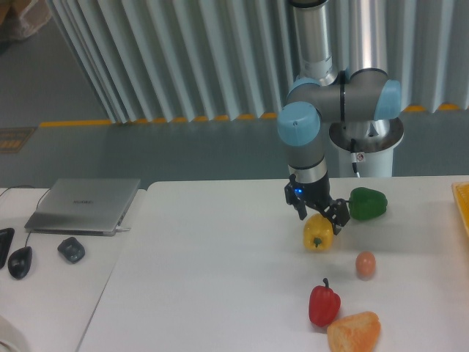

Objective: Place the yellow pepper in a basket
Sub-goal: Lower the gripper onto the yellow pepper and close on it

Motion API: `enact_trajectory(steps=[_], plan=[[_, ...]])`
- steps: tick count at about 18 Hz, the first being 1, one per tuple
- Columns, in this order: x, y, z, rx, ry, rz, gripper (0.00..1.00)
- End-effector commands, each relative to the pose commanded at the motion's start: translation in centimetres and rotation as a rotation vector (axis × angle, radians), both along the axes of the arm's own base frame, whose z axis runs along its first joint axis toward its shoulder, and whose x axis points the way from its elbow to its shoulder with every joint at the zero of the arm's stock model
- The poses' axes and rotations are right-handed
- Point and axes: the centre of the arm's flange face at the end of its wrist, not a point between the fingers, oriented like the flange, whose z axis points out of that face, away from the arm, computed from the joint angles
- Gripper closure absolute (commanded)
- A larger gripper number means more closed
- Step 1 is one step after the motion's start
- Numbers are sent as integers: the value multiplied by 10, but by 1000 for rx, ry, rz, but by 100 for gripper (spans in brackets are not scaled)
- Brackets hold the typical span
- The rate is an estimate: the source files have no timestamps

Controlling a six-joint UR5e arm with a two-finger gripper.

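The yellow pepper lies on the white table, right of centre. My gripper hangs open above its top, one finger at the pepper's upper left and the other at its upper right. Whether the fingers touch the pepper I cannot tell. The basket shows only as a thin orange-yellow sliver at the right edge of the frame, well to the right of the gripper.
A green pepper lies just right of the gripper. A small orange-pink ball, a red pepper and a lumpy orange vegetable sit nearer the front. A laptop, a mouse and dark objects lie at the left.
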Motion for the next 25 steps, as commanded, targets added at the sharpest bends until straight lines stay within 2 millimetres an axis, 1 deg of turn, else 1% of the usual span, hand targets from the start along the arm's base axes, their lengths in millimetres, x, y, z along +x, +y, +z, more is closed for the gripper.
enact_trajectory(steps=[3, 5, 8, 10, 12, 13, 14, 15, 20, 25], plan=[[2, -12, -13, -122, -34, -1, 0], [1, -13, -10, -116, -45, 3, 0], [4, -12, -13, -119, -46, 1, 0], [5, -10, -10, -103, -50, 8, 0], [7, -7, -18, -108, -58, 32, 0], [9, -1, -28, -124, -58, 34, 0], [9, 8, -32, -135, -46, 32, 0], [6, 11, -32, -137, -43, 34, 0], [3, 12, -28, -124, -46, 38, 0], [3, 12, -34, -137, -46, 38, 0]])
